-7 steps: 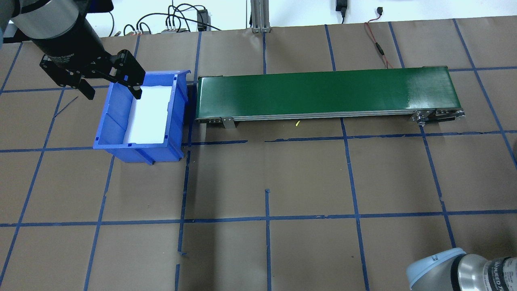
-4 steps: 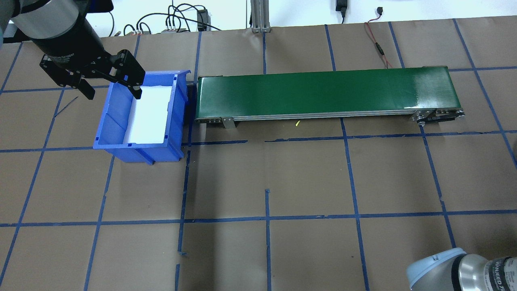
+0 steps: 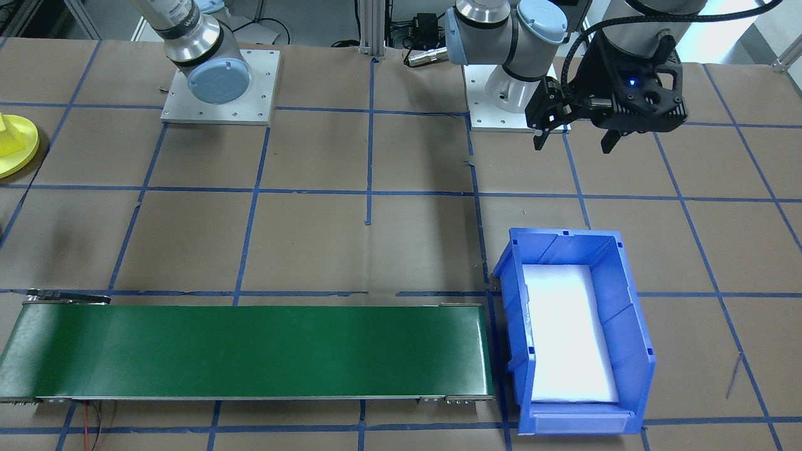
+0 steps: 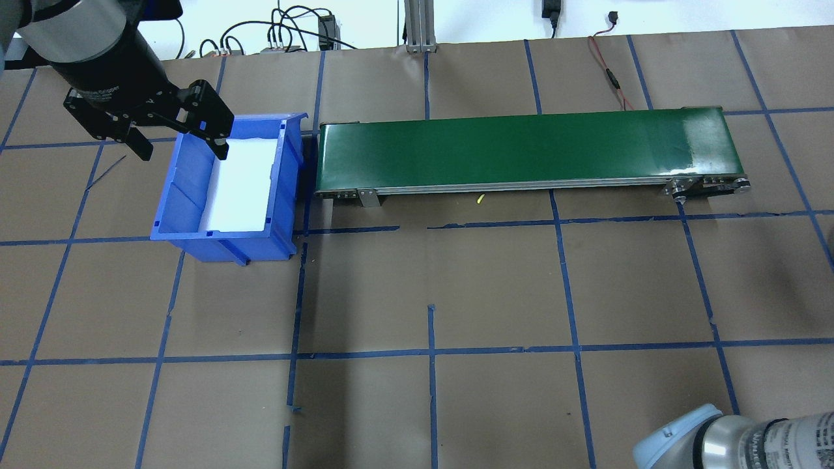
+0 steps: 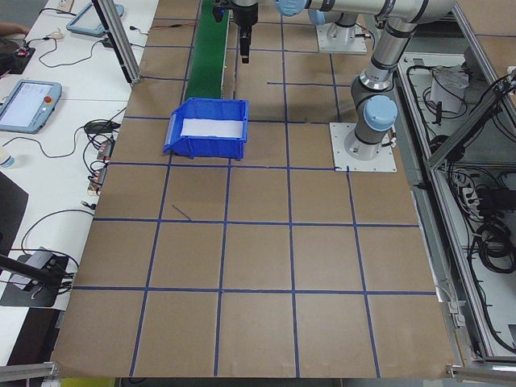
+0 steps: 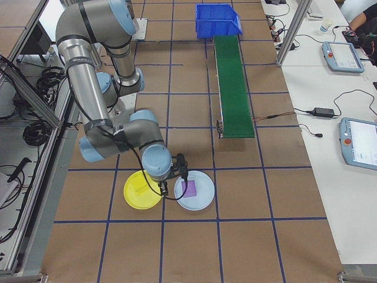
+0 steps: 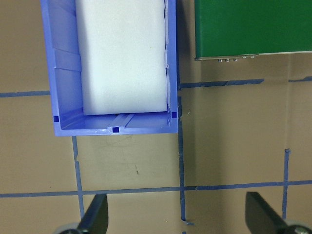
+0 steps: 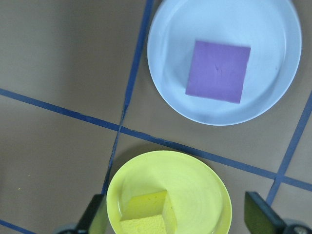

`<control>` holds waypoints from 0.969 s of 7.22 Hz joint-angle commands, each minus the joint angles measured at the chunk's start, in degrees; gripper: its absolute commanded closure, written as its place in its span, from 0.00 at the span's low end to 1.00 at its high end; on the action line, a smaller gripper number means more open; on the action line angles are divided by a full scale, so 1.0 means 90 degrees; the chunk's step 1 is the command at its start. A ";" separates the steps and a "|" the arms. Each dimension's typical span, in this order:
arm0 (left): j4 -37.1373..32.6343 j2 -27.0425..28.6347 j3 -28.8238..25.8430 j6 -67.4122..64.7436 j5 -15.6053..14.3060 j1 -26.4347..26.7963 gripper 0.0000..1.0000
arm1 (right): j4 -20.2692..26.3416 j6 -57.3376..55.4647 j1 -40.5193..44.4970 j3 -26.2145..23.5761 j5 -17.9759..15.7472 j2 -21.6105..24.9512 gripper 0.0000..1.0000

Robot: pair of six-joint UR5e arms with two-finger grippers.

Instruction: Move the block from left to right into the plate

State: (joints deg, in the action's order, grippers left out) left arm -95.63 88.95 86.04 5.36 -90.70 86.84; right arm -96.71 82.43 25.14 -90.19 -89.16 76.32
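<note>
- Plainly, a brown table (image 4: 495,293) ruled into squares with blue tape, bearing all the rest.
- On it, toward 12 o'clock in the overhead view, a long green belt (image 4: 521,146) with nothing riding on it.
- At the belt's 9 o'clock end, a blue bin (image 4: 225,244) lined with white foam; no block to be seen inside.
- Above the table near the bin's 10 o'clock corner in the overhead view, the left gripper (image 3: 572,147), fingers spread wide and holding nothing.
- Far off past the belt's 3 o'clock end, a yellow plate (image 8: 195,180) and, at its 1 o'clock in the right wrist view, a pale plate (image 8: 170,58) carrying a purple block (image 8: 218,70); plates close together but apart.
- Hovering over the yellow plate, the right gripper (image 8: 176,217), fingers well apart, empty.
- Inside the yellow plate, toward 7 o'clock of its middle, the yellow block (image 8: 146,212), lying flat and touched by no finger.
- Judged from this: placing step apparently done, block delivered and let go.
- Next, probably: drawing the right gripper back toward its base, without nudging the block or plate, then parking both arms.
</note>
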 commanded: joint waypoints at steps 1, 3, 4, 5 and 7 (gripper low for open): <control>0.0000 0.0000 0.0000 0.0000 0.0000 0.0000 0.00 | 0.0519 -0.0368 0.1109 0.0119 0.0238 0.1105 0.01; 0.0000 0.0000 0.0000 0.0010 0.0000 -0.0010 0.00 | 0.0522 -0.0261 0.1327 0.0080 0.0355 0.1432 0.00; 0.0000 0.0000 0.0000 0.0010 0.0000 -0.0010 0.00 | 0.0550 -0.0281 0.1560 0.0080 0.1081 0.1471 0.00; 0.0000 0.0000 0.0000 0.0010 0.0000 -0.0010 0.00 | 0.0541 -0.0291 0.2007 0.0119 0.1378 0.1597 0.00; 0.0000 0.0000 -0.0010 0.0010 0.0000 -0.0010 0.00 | 0.0541 -0.1444 0.3294 0.0119 0.1430 0.2162 0.00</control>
State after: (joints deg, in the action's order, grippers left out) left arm -95.63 88.95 86.03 5.45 -90.70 86.75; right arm -91.88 76.81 47.50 -89.13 -77.14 92.78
